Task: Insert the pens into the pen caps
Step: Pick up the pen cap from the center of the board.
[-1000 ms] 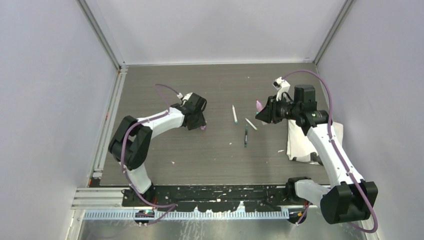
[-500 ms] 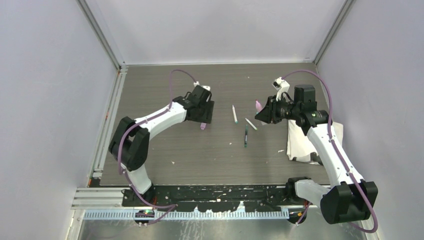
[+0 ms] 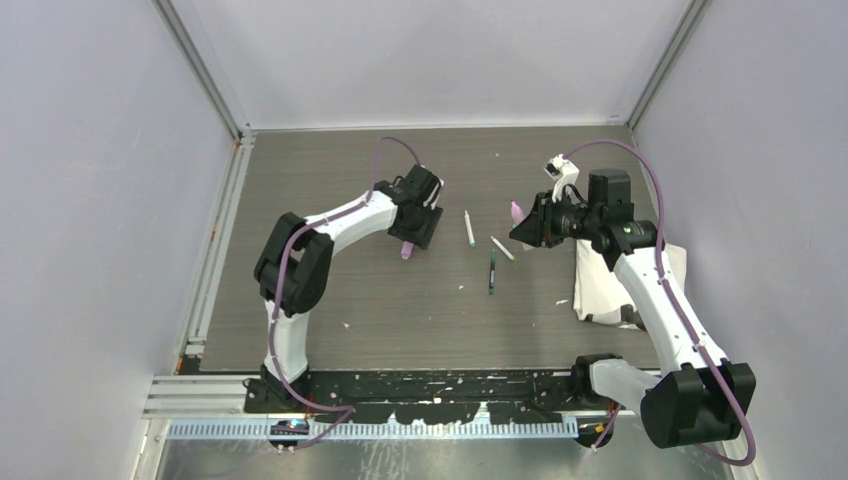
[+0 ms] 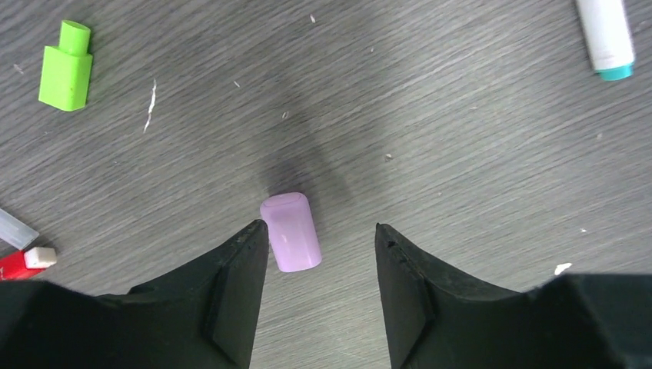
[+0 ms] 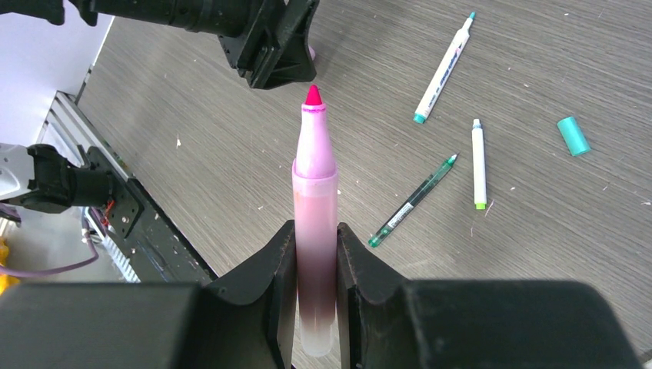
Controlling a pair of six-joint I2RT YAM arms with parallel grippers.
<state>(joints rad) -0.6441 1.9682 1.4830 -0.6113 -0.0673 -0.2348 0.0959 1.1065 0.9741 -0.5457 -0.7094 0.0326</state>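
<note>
My left gripper (image 4: 321, 227) is open and low over the table, its jaws on either side of a pink-purple pen cap (image 4: 290, 232) that lies flat next to the left finger. In the top view the left gripper (image 3: 413, 238) is left of centre, with the cap (image 3: 406, 251) at its tip. My right gripper (image 5: 316, 231) is shut on a pink pen (image 5: 315, 169), held off the table with its red tip bare and pointing toward the left arm. It also shows in the top view (image 3: 522, 229).
A white pen with a teal end (image 5: 444, 69), a short white pen (image 5: 478, 163), a dark green pen (image 5: 413, 201) and a teal cap (image 5: 573, 135) lie mid-table. A green cap (image 4: 67, 66) and a red cap (image 4: 19, 263) lie near the left gripper. A white cloth (image 3: 610, 285) lies at the right.
My left arm has turned its gripper and still sits over the pink-purple cap. The right arm and its pen have not moved.
</note>
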